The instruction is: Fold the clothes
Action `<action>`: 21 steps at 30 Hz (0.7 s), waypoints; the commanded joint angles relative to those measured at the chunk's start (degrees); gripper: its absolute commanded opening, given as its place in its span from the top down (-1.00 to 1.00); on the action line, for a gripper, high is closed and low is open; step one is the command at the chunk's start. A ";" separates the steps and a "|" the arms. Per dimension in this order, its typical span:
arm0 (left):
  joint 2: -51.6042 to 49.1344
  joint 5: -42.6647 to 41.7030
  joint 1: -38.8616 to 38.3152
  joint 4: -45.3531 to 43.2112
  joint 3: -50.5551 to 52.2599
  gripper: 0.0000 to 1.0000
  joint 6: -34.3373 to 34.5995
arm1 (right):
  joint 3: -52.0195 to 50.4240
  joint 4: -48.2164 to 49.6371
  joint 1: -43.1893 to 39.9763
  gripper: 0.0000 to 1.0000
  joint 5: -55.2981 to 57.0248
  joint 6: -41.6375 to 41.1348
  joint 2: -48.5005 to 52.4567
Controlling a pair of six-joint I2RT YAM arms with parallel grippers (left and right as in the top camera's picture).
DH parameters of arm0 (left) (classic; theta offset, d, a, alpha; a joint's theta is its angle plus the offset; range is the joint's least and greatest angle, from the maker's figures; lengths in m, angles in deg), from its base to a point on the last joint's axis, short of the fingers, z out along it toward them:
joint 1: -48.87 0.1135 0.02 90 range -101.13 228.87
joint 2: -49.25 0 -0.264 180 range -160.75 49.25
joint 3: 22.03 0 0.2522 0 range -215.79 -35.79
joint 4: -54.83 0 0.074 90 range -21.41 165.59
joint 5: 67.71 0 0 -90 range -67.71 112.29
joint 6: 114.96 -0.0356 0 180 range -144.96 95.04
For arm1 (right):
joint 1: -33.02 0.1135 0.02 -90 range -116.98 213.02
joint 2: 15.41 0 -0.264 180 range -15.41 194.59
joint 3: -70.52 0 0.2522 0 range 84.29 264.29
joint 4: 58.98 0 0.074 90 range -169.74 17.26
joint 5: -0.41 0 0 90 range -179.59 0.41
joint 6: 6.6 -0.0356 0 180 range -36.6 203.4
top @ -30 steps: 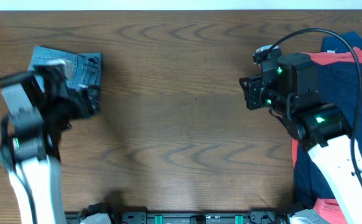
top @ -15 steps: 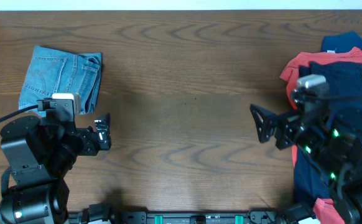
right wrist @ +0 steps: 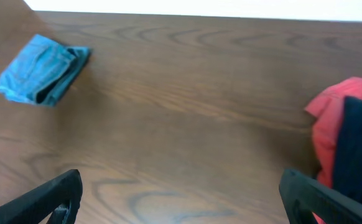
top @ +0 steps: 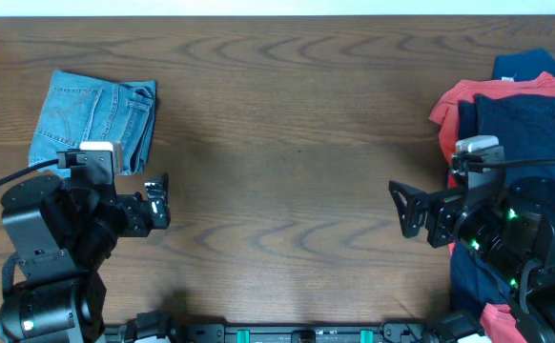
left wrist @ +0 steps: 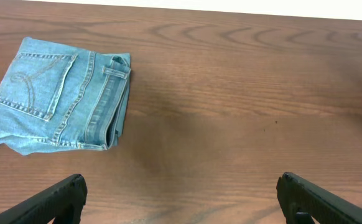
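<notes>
The light blue jeans (top: pixel 92 119) lie folded in a compact rectangle at the table's far left, one stitched back pocket facing up. They show in the left wrist view (left wrist: pixel 60 96) and, small, in the right wrist view (right wrist: pixel 41 78). My left gripper (top: pixel 160 200) hangs open just in front of them, apart from the denim, with only bare wood between its fingers (left wrist: pixel 181 190). My right gripper (top: pixel 400 210) is also open and empty (right wrist: pixel 181 183), left of a heap of other clothes: a coral-red garment (top: pixel 446 107) under a navy one (top: pixel 525 124).
The heap runs off the table's right edge, with a blue piece (top: pixel 525 65) at its far end and more coral-red fabric (top: pixel 497 316) near the front. A dark rail (top: pixel 297 333) lines the front edge. The wooden table (top: pixel 287 143) stretches between jeans and heap.
The left gripper, which was above the jeans, has pulled back toward the front. The right arm has also drawn back toward the front right. Both jaws have opened wide.
</notes>
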 commanded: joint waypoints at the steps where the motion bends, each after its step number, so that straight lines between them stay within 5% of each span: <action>1: 0.00 0.74 -0.35 0.15 -0.26 -0.96 -1.18 | -0.44 2.12 0.00 -0.99 4.35 7.67 0.02; 6: -0.02 0.72 -0.35 0.15 -0.26 -0.96 -1.18 | -5.60 11.93 -1.70 -0.99 4.35 19.17 -0.98; 13: 0.00 0.74 -0.33 0.15 -0.26 -0.95 -1.18 | -24.17 28.41 -10.38 -0.99 -1.44 16.04 -12.26; 21: -0.02 0.74 -0.33 0.15 -0.26 -0.96 -1.18 | -40.30 35.21 -15.13 -0.99 -2.10 16.09 -27.50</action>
